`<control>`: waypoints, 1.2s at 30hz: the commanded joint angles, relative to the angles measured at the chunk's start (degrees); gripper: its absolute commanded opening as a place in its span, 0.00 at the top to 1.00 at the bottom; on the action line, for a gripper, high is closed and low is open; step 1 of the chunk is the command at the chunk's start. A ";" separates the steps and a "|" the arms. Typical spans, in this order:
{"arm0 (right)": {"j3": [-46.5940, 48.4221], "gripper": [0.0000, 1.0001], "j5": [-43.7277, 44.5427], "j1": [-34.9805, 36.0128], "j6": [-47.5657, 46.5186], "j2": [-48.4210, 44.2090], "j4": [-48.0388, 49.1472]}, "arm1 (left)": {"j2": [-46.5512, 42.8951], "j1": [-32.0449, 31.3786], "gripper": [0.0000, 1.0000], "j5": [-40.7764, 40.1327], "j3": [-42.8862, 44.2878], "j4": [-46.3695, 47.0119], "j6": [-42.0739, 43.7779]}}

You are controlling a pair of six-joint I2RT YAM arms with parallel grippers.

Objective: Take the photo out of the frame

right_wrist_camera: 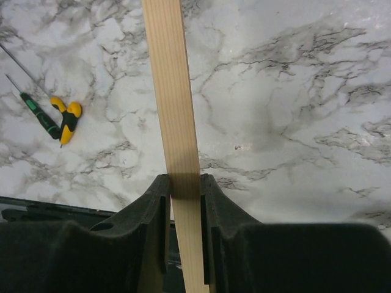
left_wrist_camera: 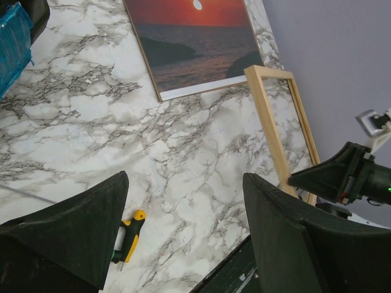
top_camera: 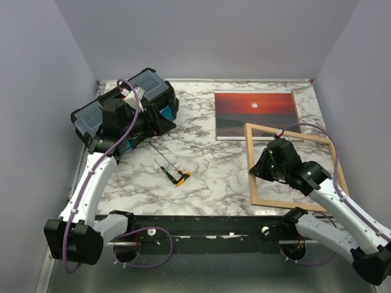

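Note:
The photo point(top_camera: 255, 114), a red sunset print, lies flat at the back right of the marble table, and the left wrist view also shows it point(left_wrist_camera: 192, 43). The light-wood frame point(top_camera: 263, 128) sits nearer, with its far left corner over the photo's near right corner. My right gripper point(top_camera: 261, 166) is shut on the frame's left rail point(right_wrist_camera: 174, 104), and the wood fills the gap between its fingers point(right_wrist_camera: 183, 183). My left gripper point(top_camera: 164, 115) hangs open over the table's left half with nothing between its fingers point(left_wrist_camera: 183, 207). The frame's rail point(left_wrist_camera: 273, 122) shows to its right.
A black tool case point(top_camera: 91, 119) with clear lids stands at the back left, close behind the left arm. Yellow-handled screwdrivers point(top_camera: 181, 177) lie mid-table near the front, also seen in the right wrist view point(right_wrist_camera: 64, 116). Grey walls close in on three sides.

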 commanded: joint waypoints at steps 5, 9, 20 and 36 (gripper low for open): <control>-6.53 0.99 -3.91 0.40 1.14 7.90 18.17 | 0.03 -0.21 0.22 0.92 -0.04 0.57 0.50; -9.06 0.99 -2.96 2.61 6.29 8.74 20.48 | 0.14 -0.22 0.22 0.94 0.06 0.59 0.60; -13.82 0.99 2.02 14.55 14.80 13.49 25.24 | 0.23 -0.22 0.22 0.86 0.12 0.42 0.68; -5.81 0.38 9.06 14.56 1.01 18.16 29.01 | -0.07 -0.23 0.22 1.33 -0.37 1.12 0.86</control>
